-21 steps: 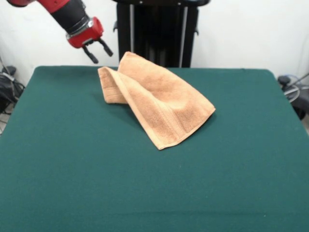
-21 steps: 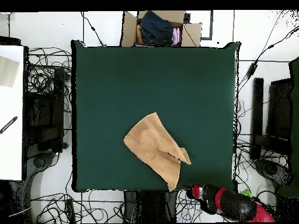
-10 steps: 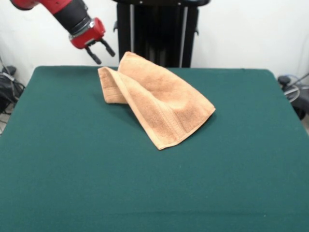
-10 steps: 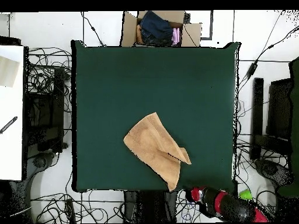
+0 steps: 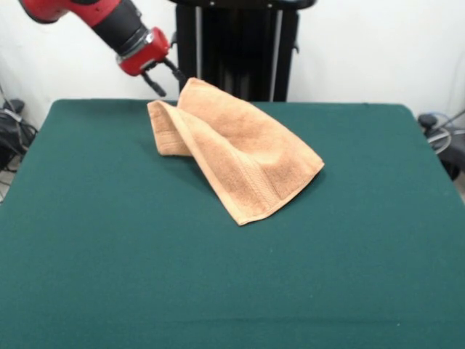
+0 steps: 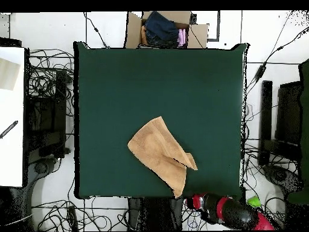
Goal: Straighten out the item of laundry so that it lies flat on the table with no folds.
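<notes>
**A:** Where was the small orange-tan terry towel [image 5: 232, 149] when you looked?

**B:** It lay folded over itself on the large dark green felt-topped table [image 5: 109, 262], toward the robot's side of the middle. In the overhead view the towel [image 6: 160, 154] made a rough wedge with one flap doubled across the rest. In the front view a banded hem ran along its near edge, and a narrower folded flap stuck out on the left.

**A:** And the red and black gripper [image 5: 164, 78]?

**B:** Your gripper hung above the table's far edge, just beside the towel's upper corner, touching nothing. Its two dark fingers [image 5: 155, 86] were spread apart, with no cloth between them. Overhead, the arm's red end [image 6: 199, 202] sat off the table edge, close to the towel's nearest tip.

**A:** So the job was hardly begun?

**B:** I judged so; the fold was whole, so the step in hand was the reach to a corner.

**A:** How should you have done that well?

**B:** You needed to come down on the top layer only, right at a free corner, and pinch one thickness of terry. Taking both layers would probably have dragged the whole towel instead of opening it. Then you would have drawn the corner low and outward, away from the fold line, over open felt rather than off the table's edge.
</notes>
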Robot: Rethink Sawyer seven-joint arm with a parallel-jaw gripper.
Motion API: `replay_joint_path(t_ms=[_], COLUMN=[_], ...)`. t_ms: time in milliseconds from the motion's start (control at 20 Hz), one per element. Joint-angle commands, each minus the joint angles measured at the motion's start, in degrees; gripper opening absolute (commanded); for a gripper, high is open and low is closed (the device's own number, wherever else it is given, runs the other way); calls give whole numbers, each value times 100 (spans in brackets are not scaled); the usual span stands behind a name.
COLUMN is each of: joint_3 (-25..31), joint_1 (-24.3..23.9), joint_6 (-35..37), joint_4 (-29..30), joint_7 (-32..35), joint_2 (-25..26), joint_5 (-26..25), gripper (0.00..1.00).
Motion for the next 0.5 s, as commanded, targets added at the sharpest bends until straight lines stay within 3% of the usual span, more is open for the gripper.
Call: replay_joint_path(t_ms=[50,500], joint_3=[228,320], joint_1=[294,205], joint_6=[1345,1986], joint_4=[-697,-1079], joint_7=[-1461,-1777], joint_2=[568,1133], joint_5=[220,229], gripper=[100,100])
